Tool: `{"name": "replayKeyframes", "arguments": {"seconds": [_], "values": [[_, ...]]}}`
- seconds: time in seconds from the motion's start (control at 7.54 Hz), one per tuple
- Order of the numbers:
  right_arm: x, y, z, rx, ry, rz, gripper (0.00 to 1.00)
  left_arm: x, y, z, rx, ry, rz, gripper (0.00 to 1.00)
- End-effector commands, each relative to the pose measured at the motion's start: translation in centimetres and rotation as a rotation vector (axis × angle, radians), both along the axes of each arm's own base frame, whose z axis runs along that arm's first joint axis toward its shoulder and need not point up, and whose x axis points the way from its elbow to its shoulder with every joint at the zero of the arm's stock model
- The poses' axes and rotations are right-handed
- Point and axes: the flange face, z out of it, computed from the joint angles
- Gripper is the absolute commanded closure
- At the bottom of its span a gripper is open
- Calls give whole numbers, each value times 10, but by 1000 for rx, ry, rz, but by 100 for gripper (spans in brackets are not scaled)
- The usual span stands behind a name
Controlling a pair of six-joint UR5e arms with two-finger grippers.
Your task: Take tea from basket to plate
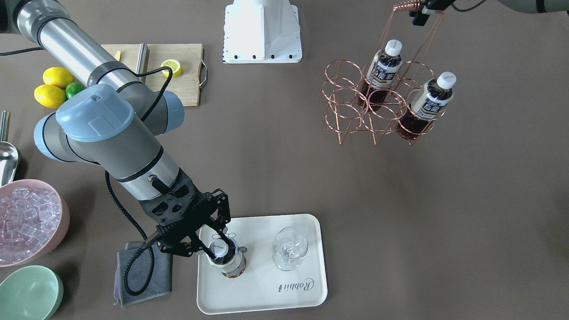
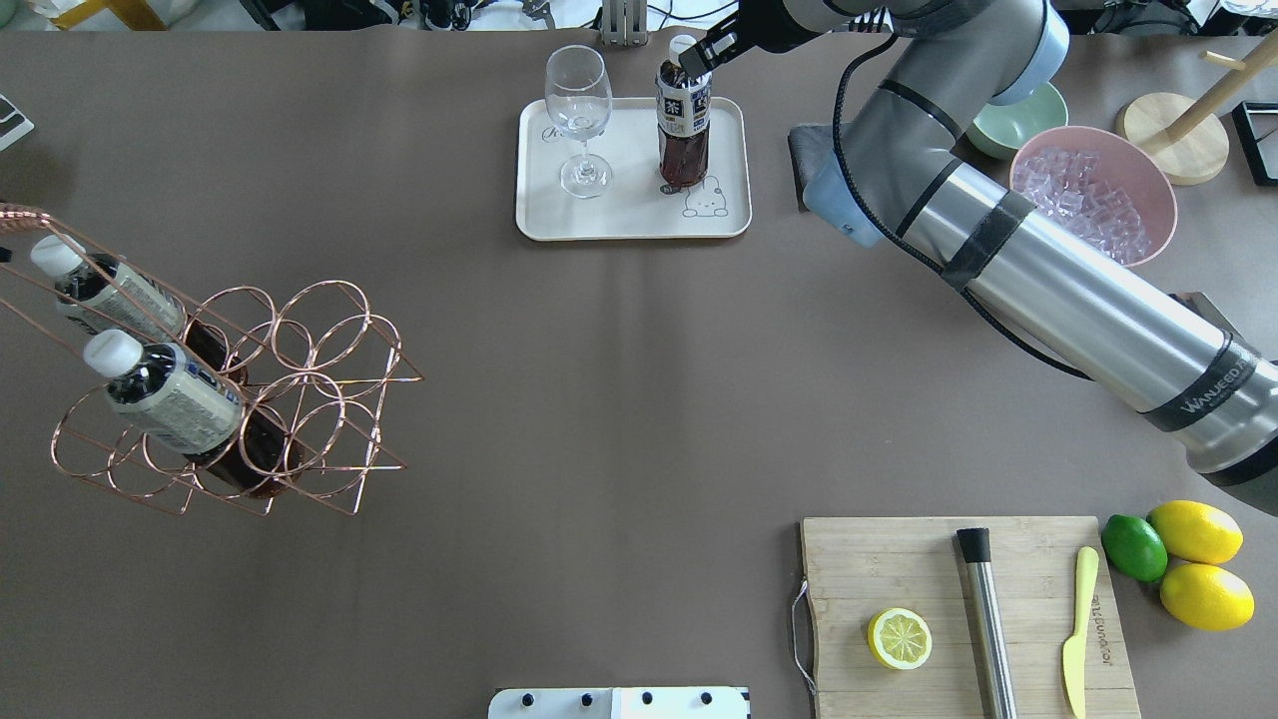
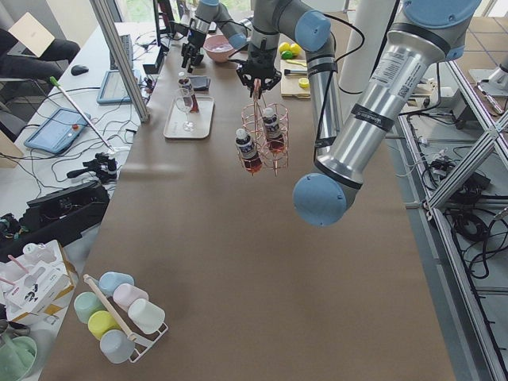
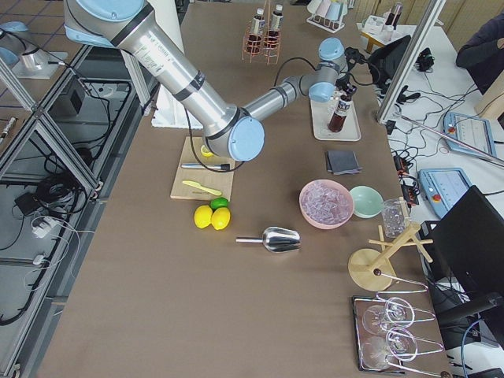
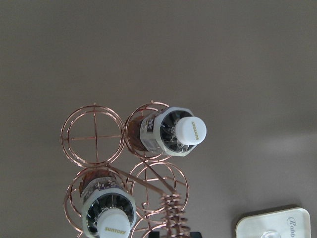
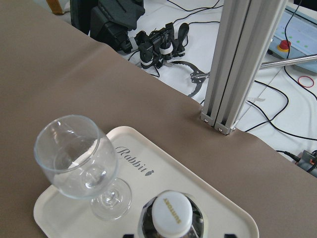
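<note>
**Tea bottle stood on plate**

The tea [image 1: 227, 261] is stood upright on the plate [image 1: 266, 293], beside a glass [image 1: 290, 248]. Its neck is flanked by the fingers of the right end effector [image 1: 218, 247]; they are spreading, not pinching. The basket [image 1: 351, 103] is pinched at its handle by the left end effector [image 1: 420, 11]. Two bottles [image 1: 429, 104] are seated in its cells.

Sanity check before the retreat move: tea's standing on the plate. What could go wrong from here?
1. The right hand straddles the cap of the tea, with the wine glass close beside it on the plate; a sideways retreat might knock either over.
2. The left hand holds the basket only by its handle top, two bottles inside; it could swing or tip.
</note>
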Motion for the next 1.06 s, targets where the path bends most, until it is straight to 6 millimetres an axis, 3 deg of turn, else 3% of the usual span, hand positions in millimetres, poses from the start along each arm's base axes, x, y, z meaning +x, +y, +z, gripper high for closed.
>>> {"name": "replayKeyframes", "arguments": {"seconds": [0.0,0.27,0.4,0.66,0.8,0.93], "values": [[4,5,-5,6,-11,2,0,-69,-5,56,43,-53,43,100],[22,11,-17,17,-28,5,0,-105,-5,100,55,-106,81,100],[42,19,-18,7,-14,7,0,-124,-18,117,54,-123,83,100],[114,61,-1,-22,25,-20,1,-158,-55,165,12,-147,113,100],[154,101,15,-76,56,-3,1,-162,-68,184,-5,-150,144,100],[191,123,40,-155,87,9,1,-163,-84,207,-54,-141,154,100]]}}
